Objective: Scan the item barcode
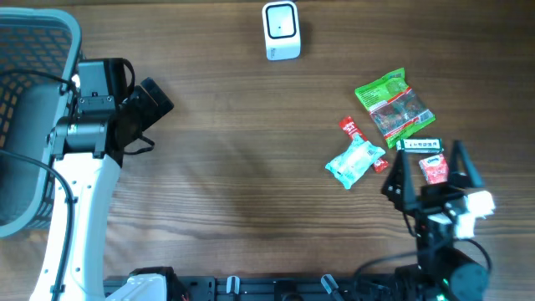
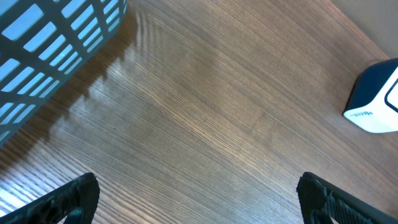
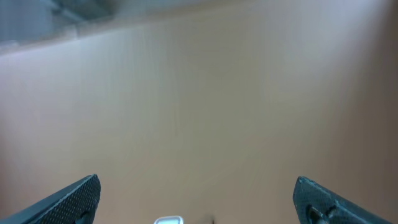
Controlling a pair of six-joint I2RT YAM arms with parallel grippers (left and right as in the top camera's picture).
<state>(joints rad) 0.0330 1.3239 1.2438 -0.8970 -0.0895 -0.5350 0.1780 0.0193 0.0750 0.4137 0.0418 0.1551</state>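
A red-white packet [image 1: 434, 170] lies at the right of the surface [image 1: 234, 167], about midway between its front and far edges. From overhead it sits between the two fingers of the right tool [image 1: 430, 172], which are spread wide apart. I cannot tell whether they touch it. Just behind it lies a white strip [image 1: 415, 145], and behind that a green packet [image 1: 393, 102]. A teal packet [image 1: 354, 160] is to the left of the red-white one, with a red stick [image 1: 354, 130] against its far side.

The right wrist view is blurred. It shows the right tool [image 3: 202, 202], its fingers wide apart in front of a tan wall, and a small white device at the bottom edge.

The scanner [image 1: 281, 30] stands at the far edge near the middle, well apart from the packets.

The left tool [image 1: 155, 102] is over bare wood at the far left, beside a blue basket [image 1: 33, 125]. In the left wrist view the left tool [image 2: 199, 205] has its fingers wide apart and holds nothing, with the basket [image 2: 50, 43] at upper left and the scanner [image 2: 376, 99] at the right edge.
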